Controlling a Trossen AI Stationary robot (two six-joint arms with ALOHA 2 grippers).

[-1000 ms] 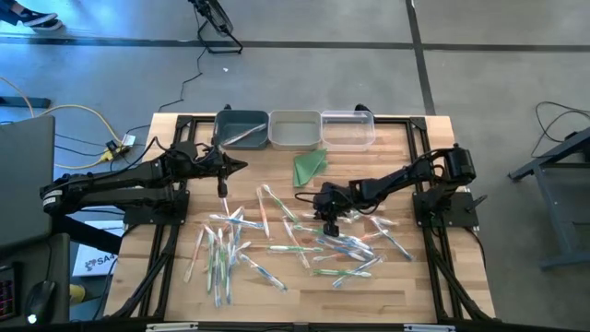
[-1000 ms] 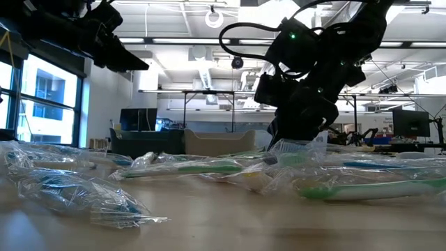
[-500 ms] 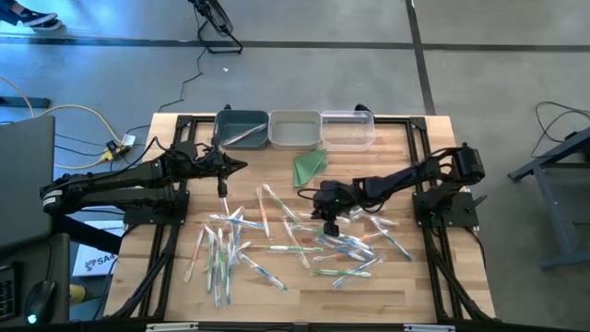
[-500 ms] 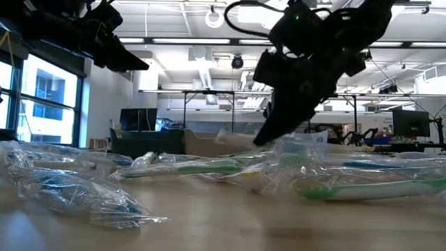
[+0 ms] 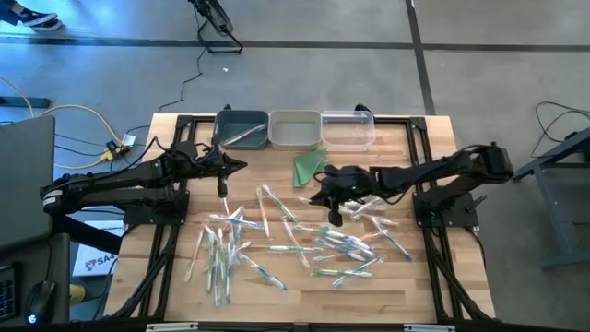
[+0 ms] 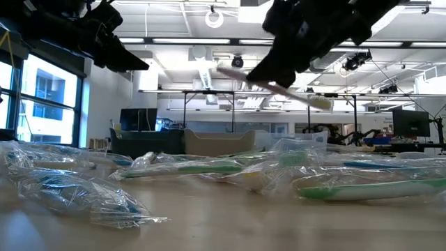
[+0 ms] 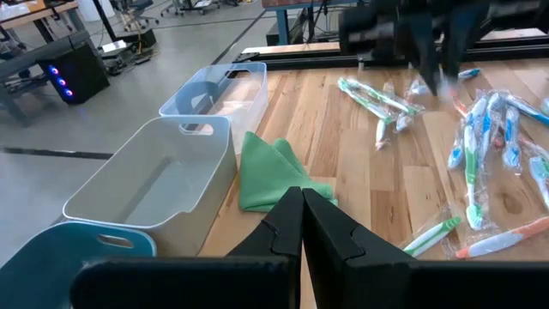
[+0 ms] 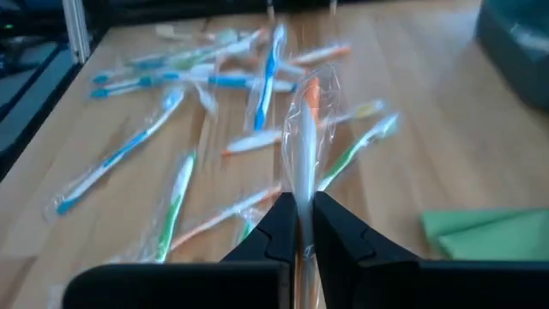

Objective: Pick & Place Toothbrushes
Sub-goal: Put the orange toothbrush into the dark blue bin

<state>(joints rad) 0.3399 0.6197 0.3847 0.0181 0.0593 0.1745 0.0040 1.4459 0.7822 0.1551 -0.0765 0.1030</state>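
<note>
Many wrapped toothbrushes (image 5: 277, 242) lie scattered across the middle of the wooden table (image 5: 419, 148). One more lies in the dark teal bin (image 5: 241, 129) at the far edge. My right gripper (image 8: 298, 215) is shut on one wrapped toothbrush (image 6: 306, 96) with an orange accent, held high above the pile, near the green cloth (image 5: 310, 166). My left gripper (image 7: 302, 202) hovers shut and empty over the table's left part, short of the bins. My right gripper pinches the wrapped toothbrush's stem (image 8: 302, 184) between its two fingers, coming from the table's right side and slanting a little down. The brush runs along the fingers and stands out past their tips. It is tilted and lifted clear of the table.
A grey bin (image 5: 295, 129) and a clear bin (image 5: 348, 129) stand beside the teal one along the far edge. The green cloth lies just in front of them. Black frame rails run along the table's left and right sides.
My right gripper has risen from the pile, tipping up nearer to level and drifting a little toward the far edge. It has stayed shut, and the toothbrush has come up with it, now clear of the other brushes.
</note>
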